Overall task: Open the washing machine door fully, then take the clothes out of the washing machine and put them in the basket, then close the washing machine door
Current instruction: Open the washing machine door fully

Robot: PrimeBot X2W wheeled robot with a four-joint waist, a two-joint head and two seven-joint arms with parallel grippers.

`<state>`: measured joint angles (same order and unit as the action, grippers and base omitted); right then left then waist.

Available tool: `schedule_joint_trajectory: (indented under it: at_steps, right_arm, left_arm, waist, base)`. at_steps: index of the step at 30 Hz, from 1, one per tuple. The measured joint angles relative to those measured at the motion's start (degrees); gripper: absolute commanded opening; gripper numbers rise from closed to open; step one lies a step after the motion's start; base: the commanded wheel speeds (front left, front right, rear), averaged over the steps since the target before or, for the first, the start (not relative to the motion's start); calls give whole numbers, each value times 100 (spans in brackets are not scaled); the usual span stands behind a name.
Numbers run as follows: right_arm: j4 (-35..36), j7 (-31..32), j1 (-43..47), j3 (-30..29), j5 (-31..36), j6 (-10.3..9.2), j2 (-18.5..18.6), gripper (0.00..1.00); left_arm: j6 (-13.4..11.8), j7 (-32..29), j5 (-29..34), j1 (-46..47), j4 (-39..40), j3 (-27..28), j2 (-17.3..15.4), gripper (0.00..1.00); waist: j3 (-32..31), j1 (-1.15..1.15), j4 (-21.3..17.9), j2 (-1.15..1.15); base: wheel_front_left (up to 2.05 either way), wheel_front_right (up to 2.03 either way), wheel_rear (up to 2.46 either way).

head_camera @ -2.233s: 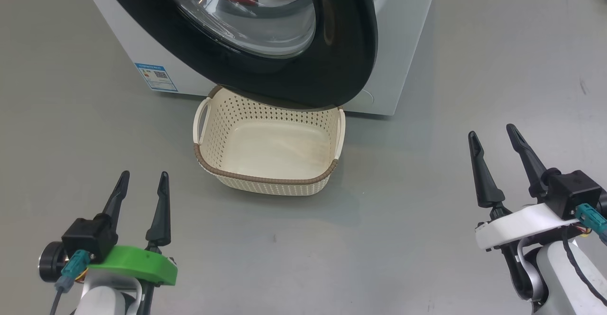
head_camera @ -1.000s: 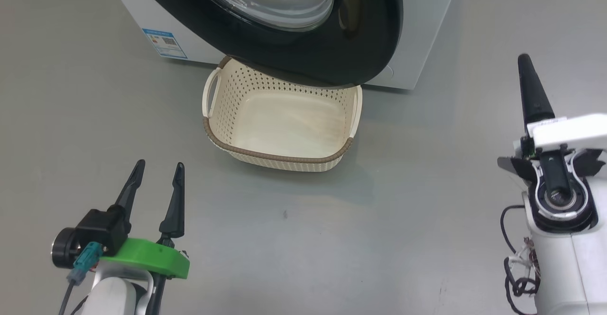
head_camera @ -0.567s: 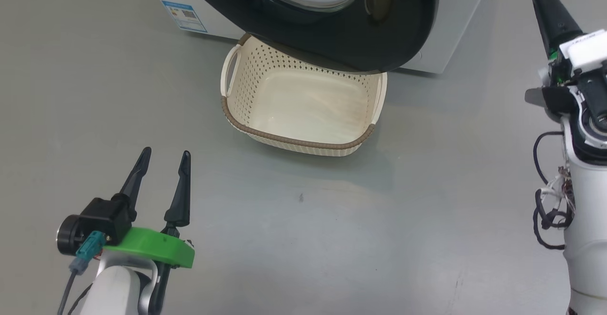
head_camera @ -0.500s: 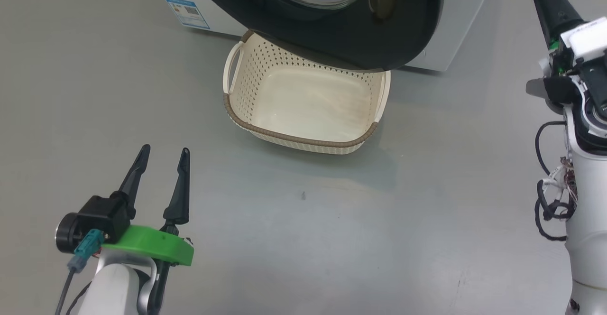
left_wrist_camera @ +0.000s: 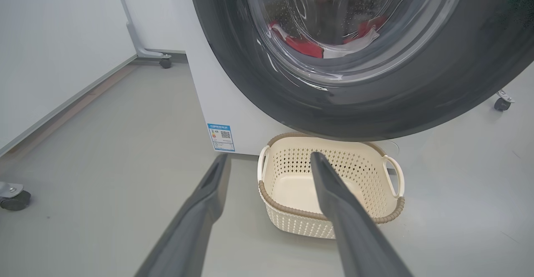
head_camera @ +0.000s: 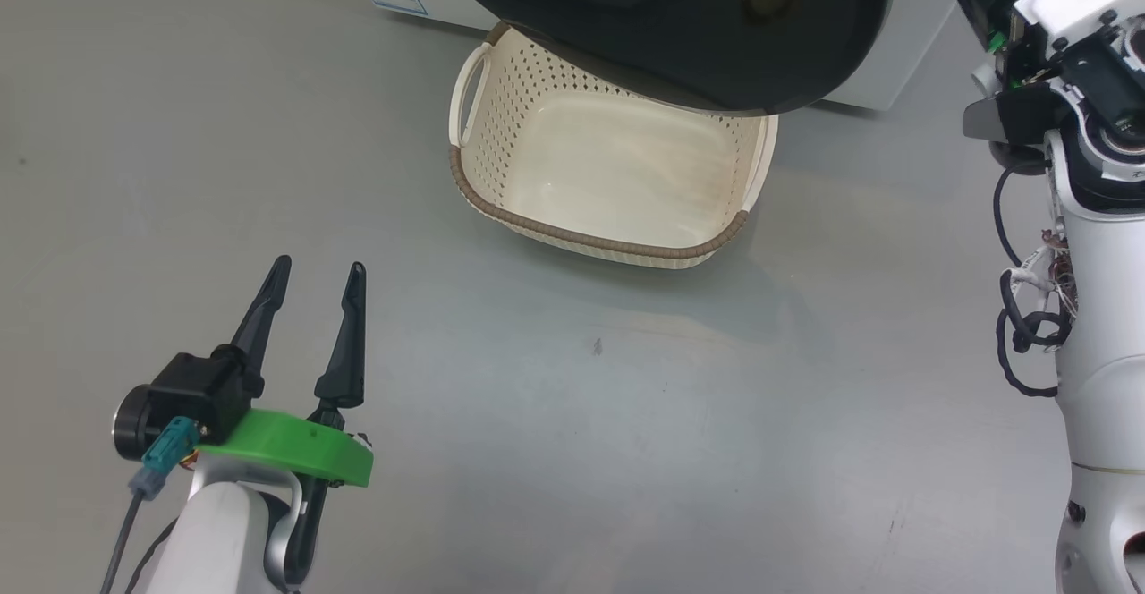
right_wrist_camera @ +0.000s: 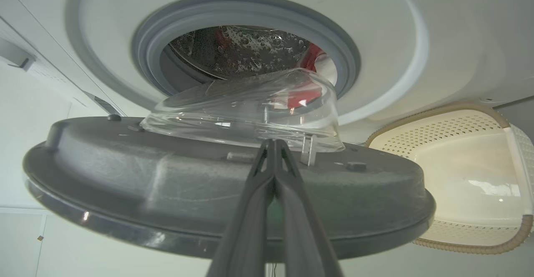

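On the smooth grey floor the basket sits under the open washing machine door, red clothes lie inside the washing machine, the left gripper hangs low with its fingers wide apart, and the right gripper is up high by the door with its fingers pressed together.

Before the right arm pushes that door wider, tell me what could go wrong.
1. The shut right tool points at the inner face of the washing machine door, close to its glass bowl; the narrow tips could slip onto the glass rather than push the frame.
2. The door overhangs the far side of the basket; unless it opens fully, the clothes may snag on it or miss the basket.
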<state>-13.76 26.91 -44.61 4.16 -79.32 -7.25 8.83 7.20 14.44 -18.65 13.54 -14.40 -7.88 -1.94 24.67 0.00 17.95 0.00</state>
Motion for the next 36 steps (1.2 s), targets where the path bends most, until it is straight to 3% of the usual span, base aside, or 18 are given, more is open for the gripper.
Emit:
schedule_joint_trajectory:
  at_steps: [20, 36]
  right_arm:
    - [-955, 684, -349, -5, -460, -8, -194, 0]
    - [-1137, 1078, -346, 272, -590, -8, -324, 0]
  left_arm:
    - [0, 0, 1, 25, -108, 12, 1, 100]
    - [0, 0, 35, 24, -187, 40, -9, 100]
  waist:
    - [-109, 0, 63, 0]
    - [-294, 0, -20, 0]
  base:
    - [0, 0, 0]
    - [0, 0, 0]
